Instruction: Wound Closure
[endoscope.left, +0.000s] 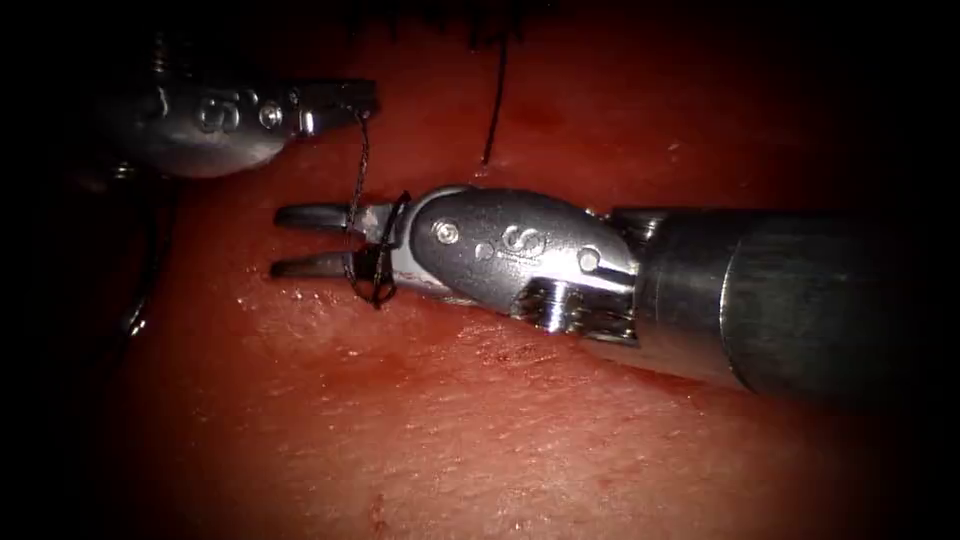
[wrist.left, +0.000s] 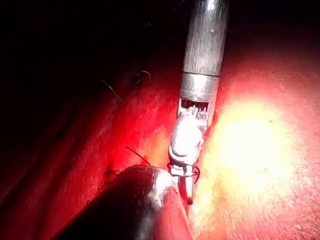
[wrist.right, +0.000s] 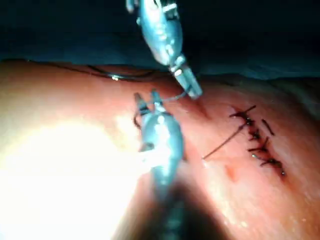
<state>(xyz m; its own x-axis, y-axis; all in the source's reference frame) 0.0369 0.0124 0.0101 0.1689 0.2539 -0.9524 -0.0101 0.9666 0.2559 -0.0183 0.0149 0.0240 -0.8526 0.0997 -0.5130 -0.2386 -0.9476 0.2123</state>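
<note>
Left tool (endoscope.left: 345, 100) pinching limp, slippery thread (endoscope.left: 358, 160) at its tips, the strand looped around the spread, empty jaws of the right tool (endoscope.left: 310, 240); needle position undetermined.

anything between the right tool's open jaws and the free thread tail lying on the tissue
Nothing solid. The right tool has open jaws, with thread looped around them near the hinge, running up to the left tool, which is shut on it. The free thread tail lies on the tissue behind the right tool.
</note>
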